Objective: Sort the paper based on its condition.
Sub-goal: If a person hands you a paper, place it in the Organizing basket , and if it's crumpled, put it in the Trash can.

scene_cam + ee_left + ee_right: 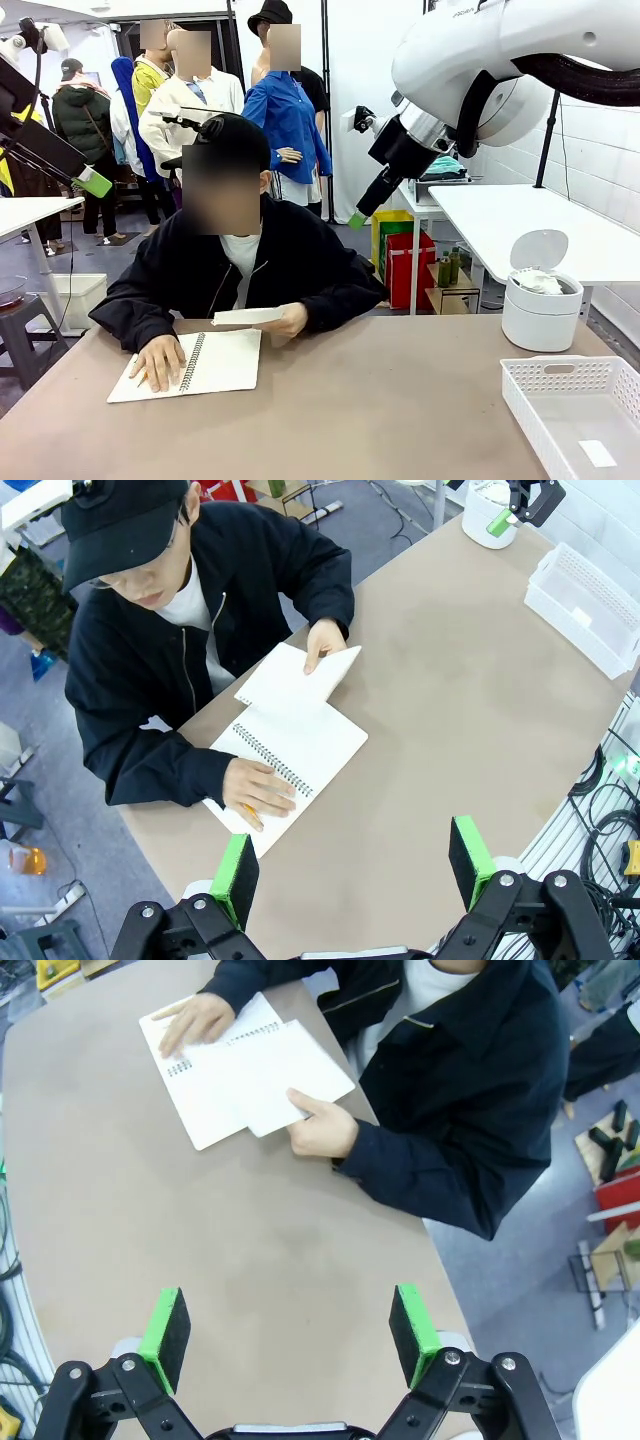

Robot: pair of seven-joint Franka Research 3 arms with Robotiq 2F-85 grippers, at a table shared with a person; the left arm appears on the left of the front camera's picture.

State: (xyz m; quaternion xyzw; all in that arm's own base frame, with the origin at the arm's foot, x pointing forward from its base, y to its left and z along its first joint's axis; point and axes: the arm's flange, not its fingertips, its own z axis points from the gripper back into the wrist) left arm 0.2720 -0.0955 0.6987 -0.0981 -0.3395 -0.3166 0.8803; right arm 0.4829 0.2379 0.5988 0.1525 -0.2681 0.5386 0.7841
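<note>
A: Where's the paper (285, 1080)?
B: One flat sheet, pinched in the person's hand (320, 1130), well ahead of the fingers of the right gripper (290, 1325), over the notebook (200, 1115).
A: Anything grasped?
B: No. The right gripper and left gripper (355, 865) both stand spread wide, empty.
A: Progress?
B: Early, I'd judge: a crumpled wad (540, 283) seems to sit in the bin (540, 322); this sheet is not yet sorted.

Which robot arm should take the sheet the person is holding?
Probably right: the sheet is near the middle, but the tray and bin sit on that side. Left gripper and right gripper are both open.
</note>
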